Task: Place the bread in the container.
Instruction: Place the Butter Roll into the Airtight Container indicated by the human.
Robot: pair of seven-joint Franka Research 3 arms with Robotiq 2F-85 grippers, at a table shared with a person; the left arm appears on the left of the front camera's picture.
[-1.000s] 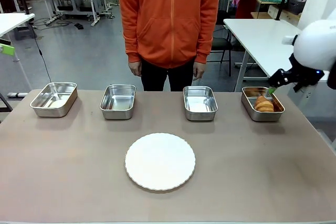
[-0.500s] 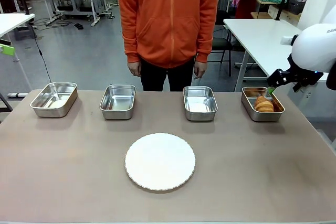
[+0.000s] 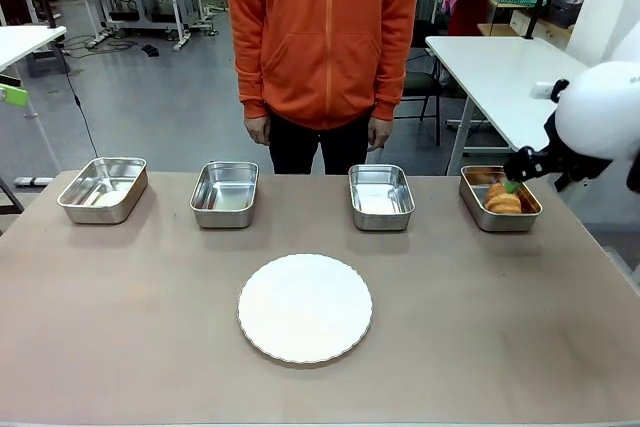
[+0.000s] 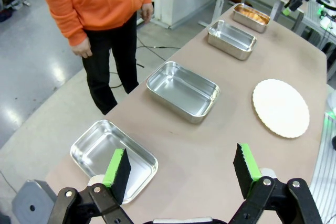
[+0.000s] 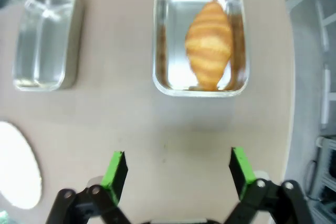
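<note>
Both sets of jaws are standing wide apart and gripping nothing: the left gripper [image 4: 181,167] is hovering above the left end of the table [image 3: 130,327], and the right gripper [image 5: 178,174] is hanging over bare tabletop just short of the rightmost tray. Working left to right in the front view, four steel trays are sitting in a row along the far edge: the first tray [image 3: 102,188], the second tray [image 3: 224,193] and the third tray [image 3: 381,196] are holding nothing, while the container [image 3: 500,198] at the right end is holding the bread [image 3: 503,198]. In the right wrist view the bread [image 5: 209,43] is lying flat along the container's length, inside its rim. A round white plate [image 3: 305,307] is resting near the table's middle, apart from the trays. A person in an orange hoodie [image 3: 322,27] is standing at the far side, arms hanging down.
</note>
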